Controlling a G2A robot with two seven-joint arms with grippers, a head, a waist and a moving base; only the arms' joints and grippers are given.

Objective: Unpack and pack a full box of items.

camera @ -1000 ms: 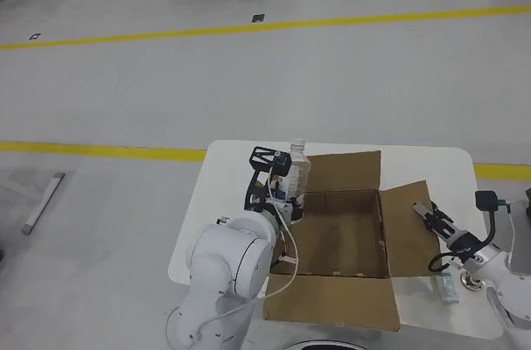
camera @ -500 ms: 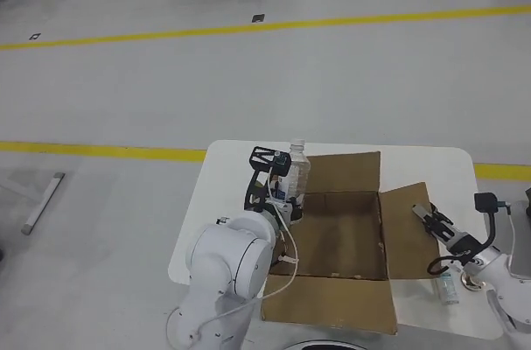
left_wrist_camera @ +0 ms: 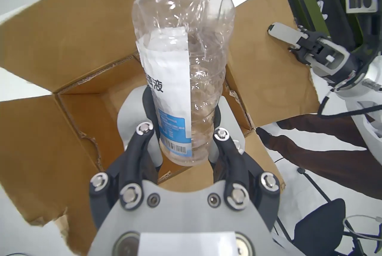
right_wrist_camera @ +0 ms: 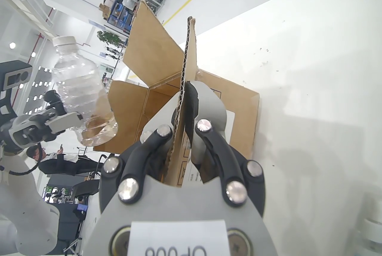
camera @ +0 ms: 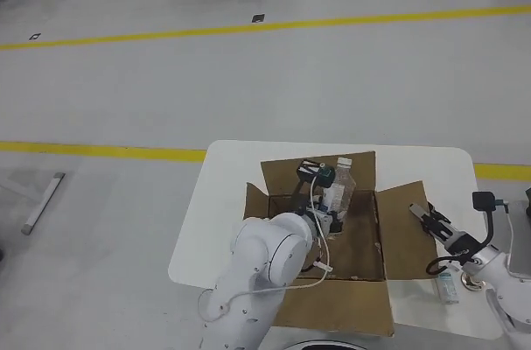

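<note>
The left gripper [left_wrist_camera: 182, 119] had its fingers shut tight on the bottom part of a clear plastic bottle [left_wrist_camera: 182, 39] with a white cap. The bottle was up in the air over the open cardboard box [camera: 366, 249]. The right gripper [right_wrist_camera: 182, 110] pinched the edge of the box's right flap [right_wrist_camera: 189, 54] between its fingers. The box sat on the white table [camera: 234, 175]. A small bottle [camera: 446, 287] lay on the table by the right arm.
</note>
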